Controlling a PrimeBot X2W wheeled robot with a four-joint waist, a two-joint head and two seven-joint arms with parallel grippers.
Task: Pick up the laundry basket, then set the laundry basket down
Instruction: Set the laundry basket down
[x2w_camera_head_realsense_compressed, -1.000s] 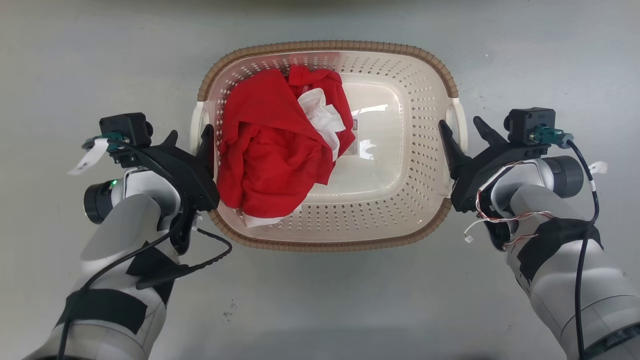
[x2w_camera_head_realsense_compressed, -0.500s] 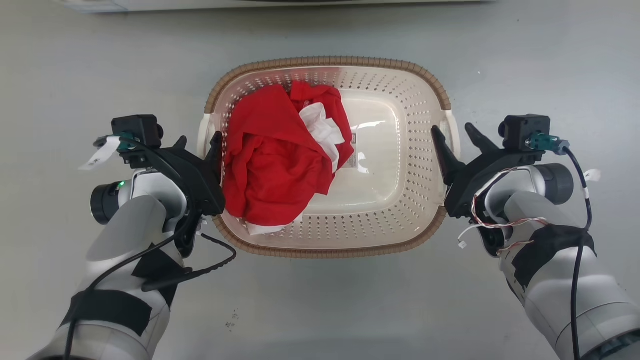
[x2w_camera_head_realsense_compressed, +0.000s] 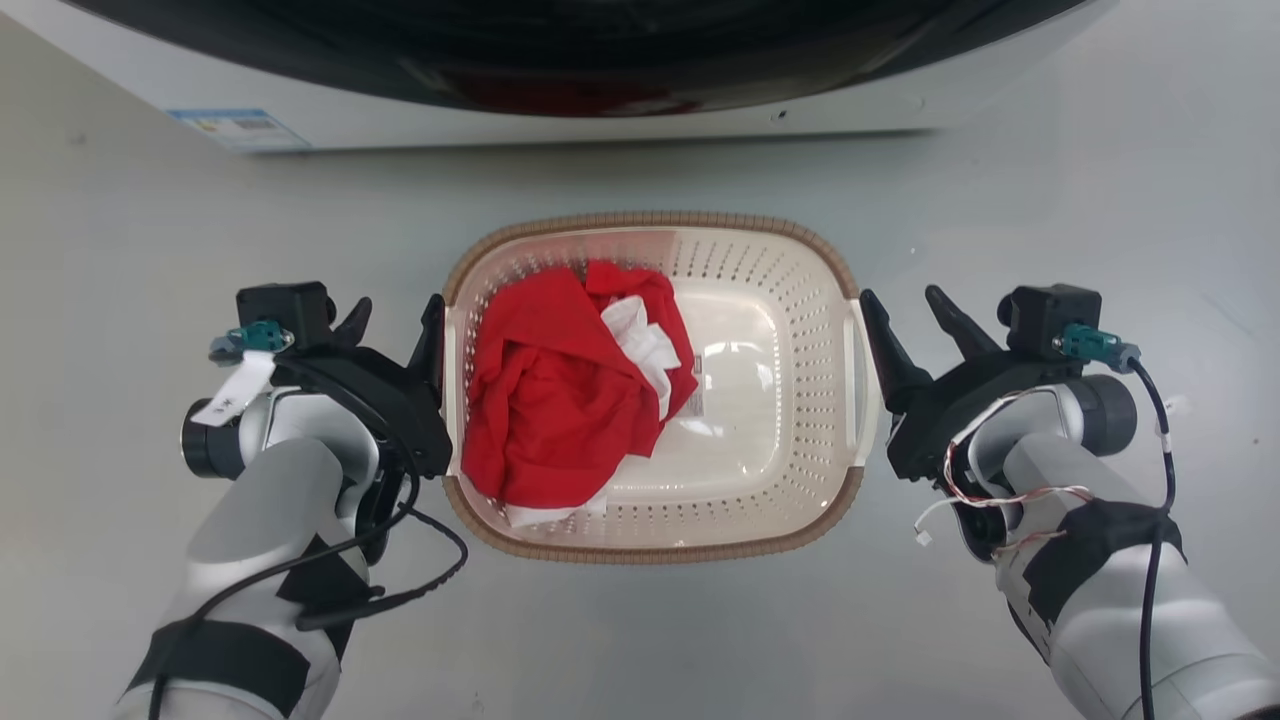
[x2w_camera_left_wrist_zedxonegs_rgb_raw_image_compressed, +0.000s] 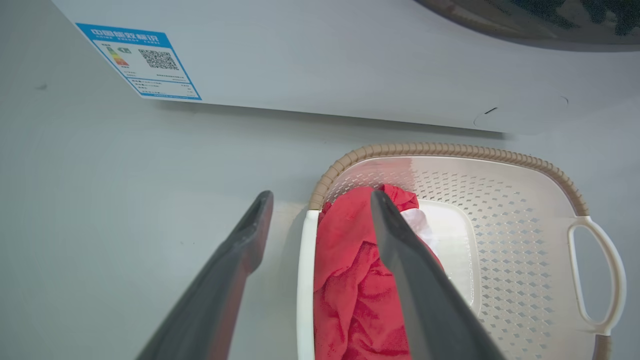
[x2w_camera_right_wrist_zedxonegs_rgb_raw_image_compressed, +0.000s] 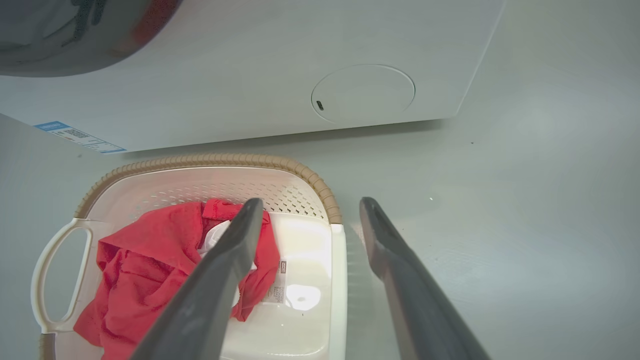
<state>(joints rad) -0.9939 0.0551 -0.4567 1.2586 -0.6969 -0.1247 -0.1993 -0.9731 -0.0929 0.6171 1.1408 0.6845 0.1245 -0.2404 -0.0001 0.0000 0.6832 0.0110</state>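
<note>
The washer (x2w_camera_head_realsense_compressed: 600, 118) runs off your top edge, and its blue label (x2w_camera_head_realsense_compressed: 240, 128) is too small to read. Red cloth (x2w_camera_head_realsense_compressed: 550, 420) buries most of the white cloth (x2w_camera_head_realsense_compressed: 640, 345) and the left floor of the laundry basket (x2w_camera_head_realsense_compressed: 650, 220). The print on the sticker (x2w_camera_head_realsense_compressed: 697, 395) is unreadable.

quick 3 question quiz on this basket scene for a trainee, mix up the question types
1. True or false: the laundry basket holds a blue towel.
2. What stands beyond the basket? A. a washer B. a chair C. a shelf
3. Fill in: the left hand and the right hand both have their jaws ____.

Key
1. False: it holds a red cloth with some white fabric.
2. A
3. open
</note>
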